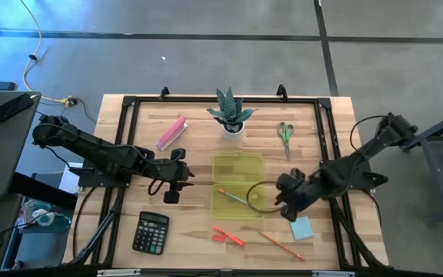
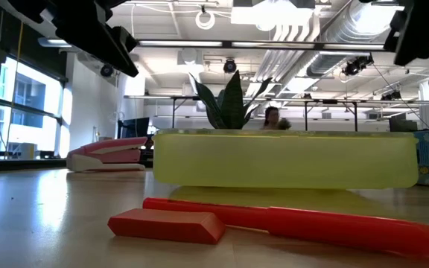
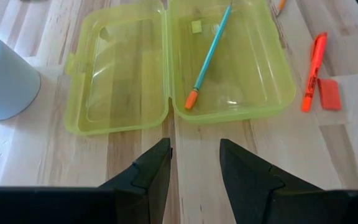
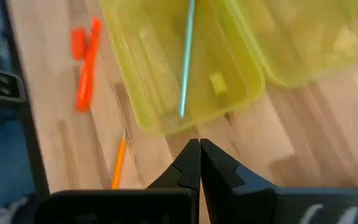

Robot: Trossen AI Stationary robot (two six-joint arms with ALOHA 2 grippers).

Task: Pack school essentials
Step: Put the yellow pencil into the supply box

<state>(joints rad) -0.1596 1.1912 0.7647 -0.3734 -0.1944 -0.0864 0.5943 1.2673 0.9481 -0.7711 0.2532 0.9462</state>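
An open yellow-green case (image 1: pixel 237 185) lies flat on the table, with a light-blue pencil (image 3: pixel 207 59) and a small green block (image 3: pixel 196 26) in its near half. The red-orange pen (image 1: pixel 229 236), orange pencil (image 1: pixel 279 245) and light-blue note pad (image 1: pixel 301 228) lie near the table's near edge. The green-handled scissors (image 1: pixel 284 137) lie toward the far right. My left gripper (image 1: pixel 179 181) hovers open just left of the case. My right gripper (image 1: pixel 287 200) is shut, right of the case's near half, and holds nothing.
A potted plant (image 1: pixel 231 115) stands behind the case, with a pink bar (image 1: pixel 171 132) to its left. A black calculator (image 1: pixel 151 232) sits near the left front. A small red block (image 3: pixel 330 93) lies beside the pen. A black frame borders the table.
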